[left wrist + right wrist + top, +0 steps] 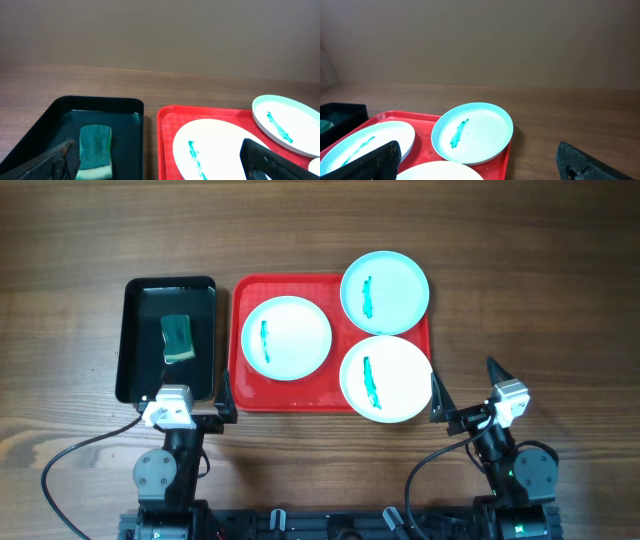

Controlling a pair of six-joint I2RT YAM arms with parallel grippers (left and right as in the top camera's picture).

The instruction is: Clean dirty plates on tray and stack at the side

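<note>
Three teal-smeared plates lie on the red tray, just ahead of our jaws. We see the left gripper and right gripper both spread wide apart, gripping nothing.

I was working at what looked like a robotics test bench, not a real kitchen. The wood-grain table carried staged props: a red tray with three plates, each marked with one neat teal smear, and to its left a black tray holding a green sponge. Two arm bases sat at the near edge, with black cables trailing from them. Beyond the far edge I saw only a plain beige wall.
</note>
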